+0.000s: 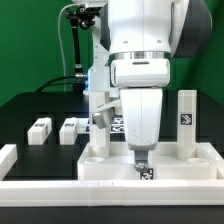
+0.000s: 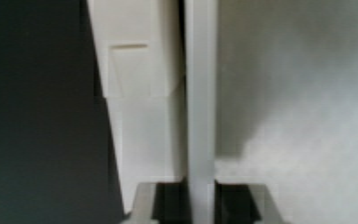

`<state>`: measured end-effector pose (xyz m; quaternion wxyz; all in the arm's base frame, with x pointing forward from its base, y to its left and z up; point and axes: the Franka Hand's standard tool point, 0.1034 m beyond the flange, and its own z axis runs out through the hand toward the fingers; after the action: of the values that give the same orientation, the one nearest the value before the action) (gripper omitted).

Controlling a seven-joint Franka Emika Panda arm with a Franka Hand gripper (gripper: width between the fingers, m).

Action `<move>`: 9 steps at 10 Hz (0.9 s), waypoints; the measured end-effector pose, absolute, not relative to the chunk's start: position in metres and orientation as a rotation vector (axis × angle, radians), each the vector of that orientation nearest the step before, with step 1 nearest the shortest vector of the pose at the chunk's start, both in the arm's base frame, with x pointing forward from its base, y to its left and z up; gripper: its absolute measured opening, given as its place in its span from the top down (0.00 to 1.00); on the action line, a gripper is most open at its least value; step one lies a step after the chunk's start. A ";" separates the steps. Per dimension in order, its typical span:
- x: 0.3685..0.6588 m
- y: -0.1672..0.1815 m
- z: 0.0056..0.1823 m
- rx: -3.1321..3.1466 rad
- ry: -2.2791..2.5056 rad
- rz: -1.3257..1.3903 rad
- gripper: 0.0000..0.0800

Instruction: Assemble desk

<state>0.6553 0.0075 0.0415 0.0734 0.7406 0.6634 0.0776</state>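
The white desk tabletop [image 1: 108,166] lies at the front right of the black table with its raised rim up. One white square leg [image 1: 186,122] stands upright at its corner on the exterior view's right. Another leg [image 1: 100,122] stands at the left corner, partly behind the hand. Two loose legs [image 1: 40,129] [image 1: 72,128] lie further to the left. My gripper [image 1: 142,163] points straight down at the tabletop's front rim. In the wrist view the thin rim wall [image 2: 197,90] runs between the dark pads [image 2: 156,206], and my gripper [image 2: 197,203] is shut on it.
A low white border rail [image 1: 100,192] runs along the front, and another [image 1: 8,156] stands at the exterior view's left. The marker board [image 1: 119,127] lies behind the tabletop, mostly hidden by the arm. A camera stand [image 1: 76,40] rises at the back.
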 end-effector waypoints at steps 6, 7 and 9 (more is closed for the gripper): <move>0.661 0.016 0.035 2.189 2.018 0.231 0.92; 0.661 0.015 0.035 2.191 2.017 0.230 0.92; 0.661 0.014 0.035 2.194 2.013 0.229 0.66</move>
<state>0.6608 0.0145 0.0345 0.0773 0.7324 0.6721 0.0766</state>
